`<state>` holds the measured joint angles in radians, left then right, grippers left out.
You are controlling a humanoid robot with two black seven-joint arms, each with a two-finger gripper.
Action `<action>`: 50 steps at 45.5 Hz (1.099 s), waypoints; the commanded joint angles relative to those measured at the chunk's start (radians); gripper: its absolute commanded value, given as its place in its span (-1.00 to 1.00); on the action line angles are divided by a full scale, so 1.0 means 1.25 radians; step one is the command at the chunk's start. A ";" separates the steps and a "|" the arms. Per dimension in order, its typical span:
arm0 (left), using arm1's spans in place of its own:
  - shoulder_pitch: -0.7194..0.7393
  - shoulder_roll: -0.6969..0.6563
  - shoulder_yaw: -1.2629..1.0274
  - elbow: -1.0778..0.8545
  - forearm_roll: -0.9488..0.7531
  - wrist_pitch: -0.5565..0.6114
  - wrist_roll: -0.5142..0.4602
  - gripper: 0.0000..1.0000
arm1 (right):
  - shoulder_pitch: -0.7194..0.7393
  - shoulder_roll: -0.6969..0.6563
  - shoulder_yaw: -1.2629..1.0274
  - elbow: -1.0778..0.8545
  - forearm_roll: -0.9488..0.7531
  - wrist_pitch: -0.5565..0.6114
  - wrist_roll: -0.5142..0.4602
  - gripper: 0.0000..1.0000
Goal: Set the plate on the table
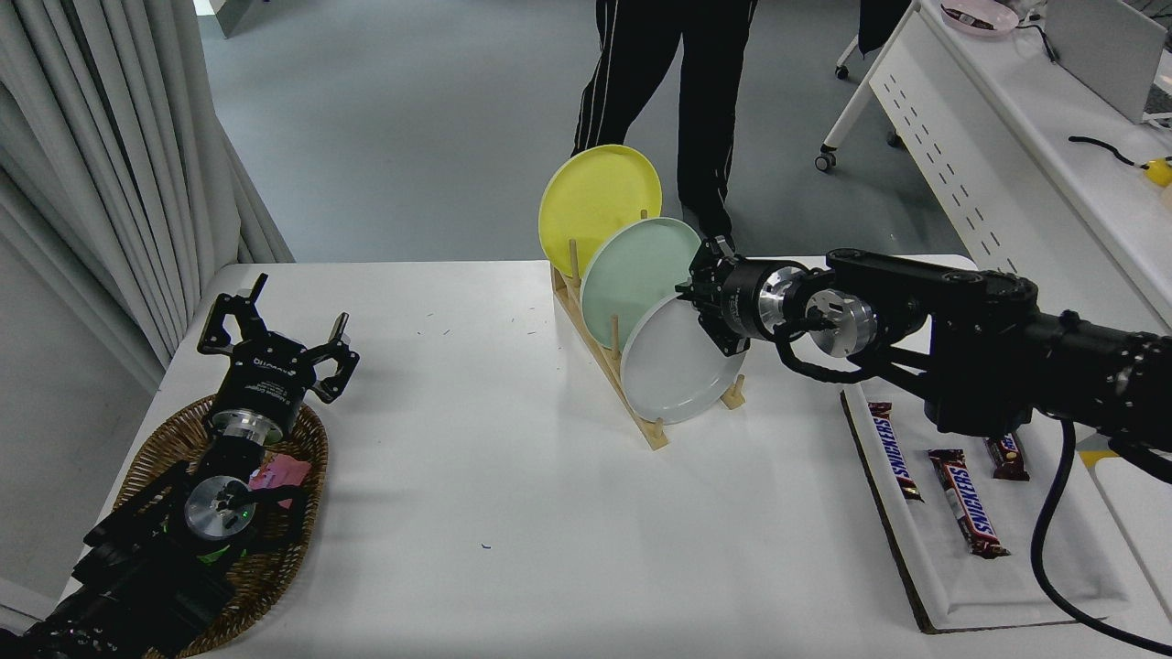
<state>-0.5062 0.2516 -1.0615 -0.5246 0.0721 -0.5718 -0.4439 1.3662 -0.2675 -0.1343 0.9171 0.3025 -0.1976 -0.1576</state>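
Observation:
The pale grey-white plate (676, 364) stands tilted in the front slot of a wooden rack (632, 403) on the white table (476, 476). My right gripper (705, 316) is shut on the plate's upper right rim. The plate leans a little to the left, its lower edge still at the rack. A mint green plate (632, 275) and a yellow plate (595, 206) stand behind it in the same rack. My left gripper (275, 343) is open and parked at the lower left, above a wicker basket.
A wicker basket (183, 458) with a pink item lies at the lower left. A white tray (998, 567) with chocolate bars (969, 502) lies at the right. A person's legs (659, 82) stand beyond the table's far edge. A white perforated desk (998, 156) is at the upper right.

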 commanded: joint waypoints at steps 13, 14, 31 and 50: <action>0.000 0.000 0.000 0.000 0.000 0.001 0.000 1.00 | 0.127 -0.087 0.072 0.161 0.168 -0.081 -0.006 -1.00; 0.000 0.000 0.000 0.000 0.000 0.000 0.000 1.00 | 0.133 -0.089 0.072 0.168 0.178 -0.085 -0.006 -1.00; 0.000 0.000 0.000 0.000 0.000 0.001 0.000 1.00 | 0.281 -0.153 0.076 0.338 0.403 -0.185 -0.006 -1.00; 0.000 0.000 0.000 0.000 0.000 0.000 -0.001 1.00 | 0.262 -0.155 0.079 0.432 0.453 -0.203 -0.043 -1.00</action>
<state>-0.5062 0.2516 -1.0615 -0.5246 0.0721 -0.5718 -0.4438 1.7054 -0.4629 -0.0377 1.3955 0.8120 -0.4347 -0.1797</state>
